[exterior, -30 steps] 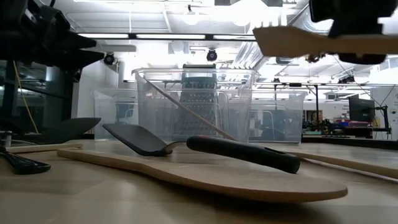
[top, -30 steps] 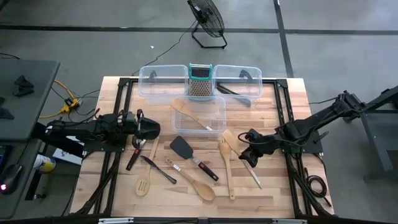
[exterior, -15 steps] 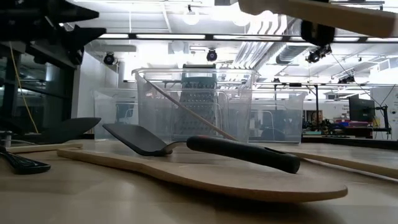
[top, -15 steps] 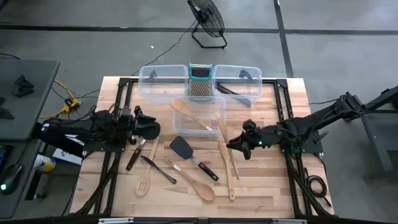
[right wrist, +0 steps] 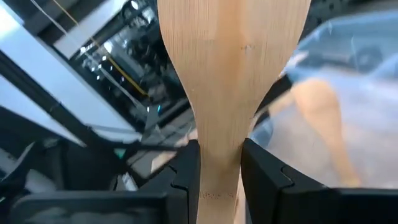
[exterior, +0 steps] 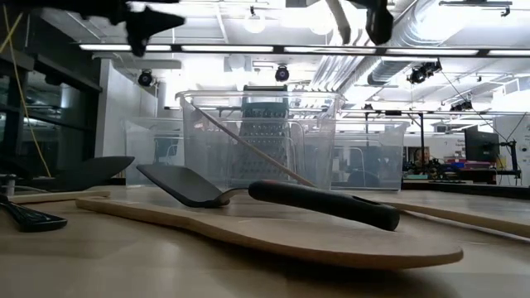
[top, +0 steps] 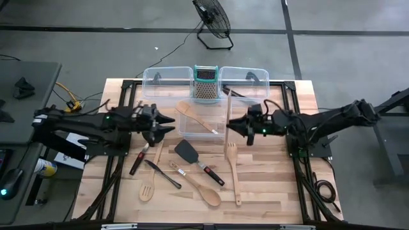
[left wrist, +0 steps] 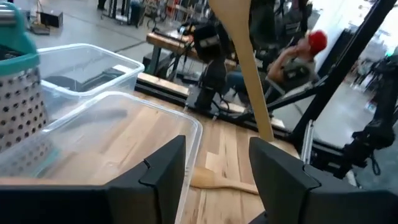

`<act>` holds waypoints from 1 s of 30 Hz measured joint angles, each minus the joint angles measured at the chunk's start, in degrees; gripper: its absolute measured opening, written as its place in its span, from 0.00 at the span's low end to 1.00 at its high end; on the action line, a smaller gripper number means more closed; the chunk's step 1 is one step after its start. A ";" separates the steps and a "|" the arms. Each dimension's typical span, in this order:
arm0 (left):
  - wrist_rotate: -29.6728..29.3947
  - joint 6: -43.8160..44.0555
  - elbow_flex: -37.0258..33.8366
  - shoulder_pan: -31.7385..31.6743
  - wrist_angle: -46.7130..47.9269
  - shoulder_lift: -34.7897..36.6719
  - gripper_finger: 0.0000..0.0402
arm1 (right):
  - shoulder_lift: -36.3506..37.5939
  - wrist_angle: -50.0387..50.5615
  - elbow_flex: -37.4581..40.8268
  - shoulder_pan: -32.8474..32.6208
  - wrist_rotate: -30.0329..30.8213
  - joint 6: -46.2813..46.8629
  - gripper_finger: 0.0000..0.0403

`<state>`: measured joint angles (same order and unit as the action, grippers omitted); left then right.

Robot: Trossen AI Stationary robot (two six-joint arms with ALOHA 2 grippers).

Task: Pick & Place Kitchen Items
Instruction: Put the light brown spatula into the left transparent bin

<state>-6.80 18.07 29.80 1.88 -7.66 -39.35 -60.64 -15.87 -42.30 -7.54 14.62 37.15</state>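
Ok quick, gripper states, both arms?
Left gripper: open, holding nothing.
Right gripper: shut on the wooden spatula, lifted beside the front clear bin.

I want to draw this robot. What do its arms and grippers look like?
Both arms are black and jointed, thin and long. The left gripper and right gripper each end in two flat, angular black fingers. Small green lights glow on the arms, and dark cables run along them.

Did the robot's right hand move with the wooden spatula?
Yes. The right gripper carried the wooden spatula away from the table's front, up beside the middle clear bin, nearer the grater.
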 joint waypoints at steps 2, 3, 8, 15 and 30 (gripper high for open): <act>1.10 -0.56 3.36 -0.05 -0.10 -4.85 0.46 | 0.00 -1.97 0.00 1.68 -0.19 -1.86 0.20; 1.66 -0.86 5.04 -0.05 -0.58 -7.25 0.48 | 0.00 -2.98 0.00 2.52 -0.45 -2.87 0.20; 1.81 -0.92 13.45 -0.47 -6.42 -19.22 0.64 | 0.00 -7.96 0.00 6.85 -2.61 -7.00 0.20; 5.16 0.05 26.82 -3.54 -5.50 -32.44 0.77 | 0.02 -12.25 -0.02 11.97 -10.00 -9.96 0.20; -11.57 -6.96 46.19 -3.38 7.45 -48.36 0.77 | 0.02 -11.39 -0.02 12.77 8.60 -6.51 0.20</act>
<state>-18.38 11.11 75.99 -1.50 -0.22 -87.71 -60.62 -27.26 -42.33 5.23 23.22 30.64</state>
